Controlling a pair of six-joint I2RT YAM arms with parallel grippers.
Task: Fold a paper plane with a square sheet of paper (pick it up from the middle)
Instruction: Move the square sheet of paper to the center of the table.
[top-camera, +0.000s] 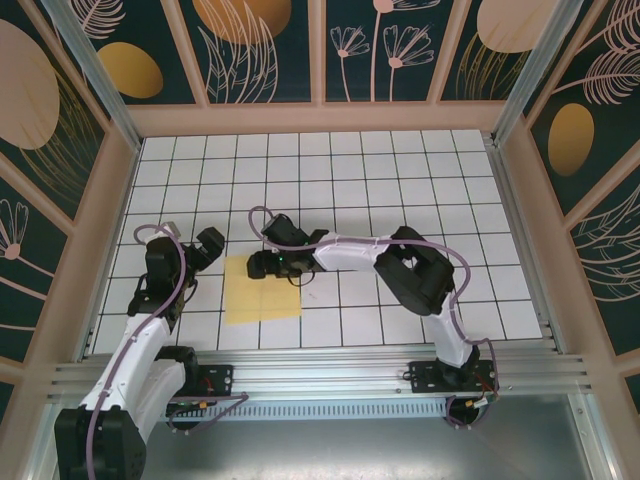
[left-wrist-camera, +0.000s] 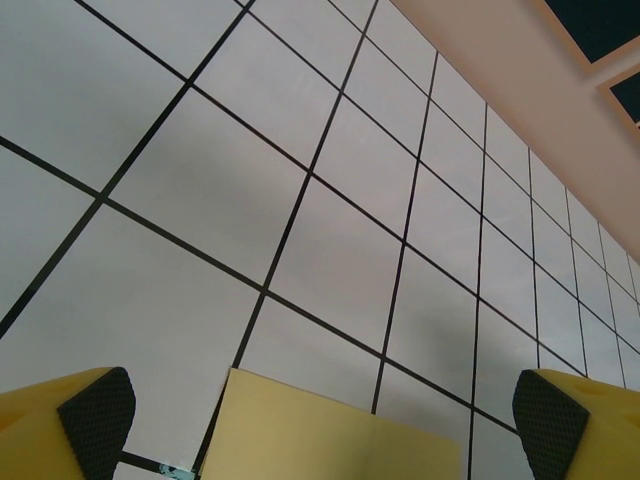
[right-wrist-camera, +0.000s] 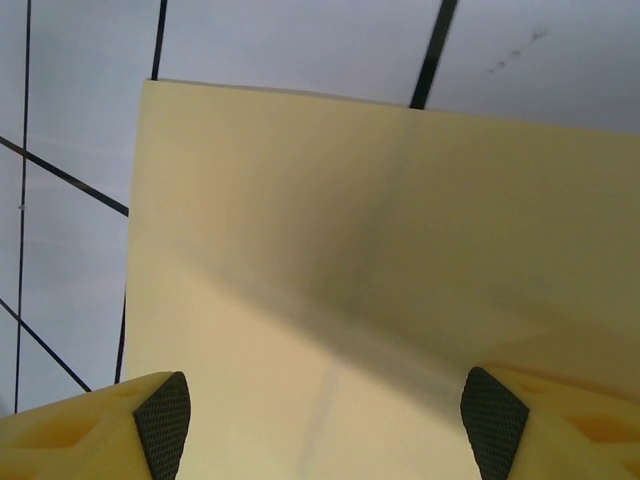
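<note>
Square sheet of paper (top-camera: 262, 290) lies flat on the worktop (top-camera: 400, 180), toward the near-left corner. Likely light, limp, slippery on tile; pinch at the middle. Right gripper (right-wrist-camera: 325, 425) spread wide over it; left gripper (left-wrist-camera: 325, 420) also spread, beside its left edge.

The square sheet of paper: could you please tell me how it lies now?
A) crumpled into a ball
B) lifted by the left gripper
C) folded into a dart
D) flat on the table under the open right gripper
D: the square sheet of paper lies flat on the table, the right gripper open above it.
</note>
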